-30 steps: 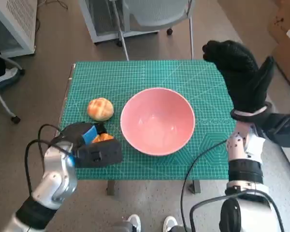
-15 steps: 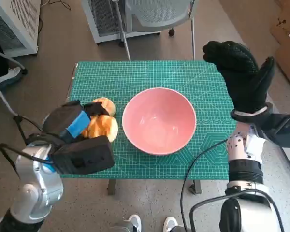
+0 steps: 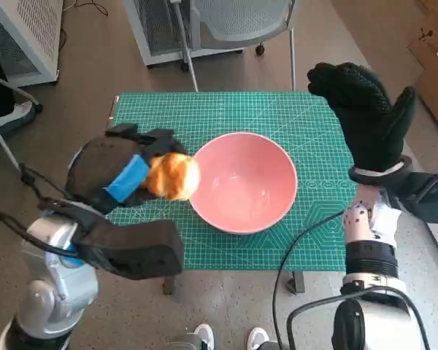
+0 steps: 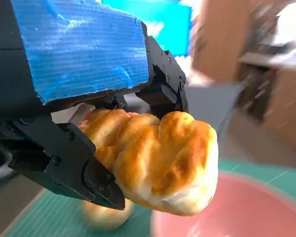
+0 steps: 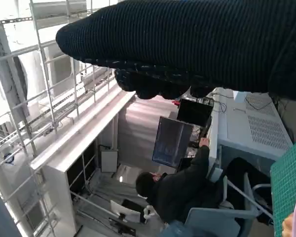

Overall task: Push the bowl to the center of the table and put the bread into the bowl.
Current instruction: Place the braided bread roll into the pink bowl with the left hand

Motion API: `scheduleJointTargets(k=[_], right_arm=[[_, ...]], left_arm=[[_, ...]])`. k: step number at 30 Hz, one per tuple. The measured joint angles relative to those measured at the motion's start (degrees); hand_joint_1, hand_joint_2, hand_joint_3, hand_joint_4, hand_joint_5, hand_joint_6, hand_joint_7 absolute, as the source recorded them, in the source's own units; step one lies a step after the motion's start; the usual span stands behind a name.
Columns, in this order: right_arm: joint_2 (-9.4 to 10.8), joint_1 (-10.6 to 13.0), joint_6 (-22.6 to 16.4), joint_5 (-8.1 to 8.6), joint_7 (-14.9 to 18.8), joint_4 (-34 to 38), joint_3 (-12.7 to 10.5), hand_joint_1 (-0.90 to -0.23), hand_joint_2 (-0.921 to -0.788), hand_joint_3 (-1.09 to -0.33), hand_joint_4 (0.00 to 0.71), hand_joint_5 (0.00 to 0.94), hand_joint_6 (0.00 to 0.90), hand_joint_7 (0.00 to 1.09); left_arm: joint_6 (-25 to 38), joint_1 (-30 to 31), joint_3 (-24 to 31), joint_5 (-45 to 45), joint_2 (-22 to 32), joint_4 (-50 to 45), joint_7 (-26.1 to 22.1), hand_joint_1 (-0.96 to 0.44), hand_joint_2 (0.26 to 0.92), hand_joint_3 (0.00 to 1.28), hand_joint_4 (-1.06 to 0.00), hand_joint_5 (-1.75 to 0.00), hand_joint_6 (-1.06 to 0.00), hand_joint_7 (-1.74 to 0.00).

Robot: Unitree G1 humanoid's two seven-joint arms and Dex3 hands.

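I saw the bowl (image 3: 242, 182) centred on the desk (image 3: 306, 117); my left hand (image 3: 113, 175) pinched bread (image 3: 174, 176) at its rim, unreleased; my right hand (image 3: 365, 117) was spread, empty.

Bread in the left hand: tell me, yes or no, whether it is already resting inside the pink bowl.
No: the left hand holds the bread in the air beside the pink bowl, at its rim.
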Motion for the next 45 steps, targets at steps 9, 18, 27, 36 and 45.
scheduleJointTargets(k=[9, 18, 27, 36, 45], right_arm=[[-0.2, 0.1, 0.0, 0.02, 0.2, -0.3, 0.0, -0.622, -0.921, -0.793, 0.311, 0.000, 0.403, 0.00], [-0.8, 0.5, 0.0, 0.05, 0.1, -1.7, -0.1, -0.632, -0.921, -0.802, 0.302, 0.000, 0.400, 0.00], [-1.2, 1.8, 0.7, 0.18, -0.6, -3.8, -0.4, -0.634, -0.921, -0.790, 0.305, 0.002, 0.403, 0.00], [-1.1, 3.0, 1.5, 0.17, -1.9, -6.0, -0.3, -0.634, -0.921, -0.781, 0.303, 0.001, 0.401, 0.00], [-1.0, 3.2, 1.6, 0.11, -2.8, -6.8, 0.0, -0.629, -0.921, -0.782, 0.301, 0.000, 0.400, 0.00]], left_arm=[[-4.5, -7.8, -4.6, -0.8, -6.4, 11.2, 1.6, 0.00, 0.894, 0.01, -0.84, -1.04, -0.73, -1.01], [-10.1, -14.3, -8.7, -1.5, -12.0, 27.6, 6.9, 0.00, 0.901, 0.01, -0.84, -1.07, -0.70, -1.02], [-15.2, -17.1, -11.1, -2.1, -14.1, 42.5, 11.5, 0.00, 0.913, 0.01, -0.81, -1.12, -0.67, -1.03], [-17.7, -18.7, -11.6, -2.8, -14.4, 51.2, 13.0, 0.00, 0.920, 0.03, -0.78, -1.17, -0.64, -1.05], [-19.8, -19.2, -12.0, -3.6, -14.4, 56.2, 15.7, 0.00, 0.921, 0.08, -0.72, -1.21, -0.59, -1.12]])
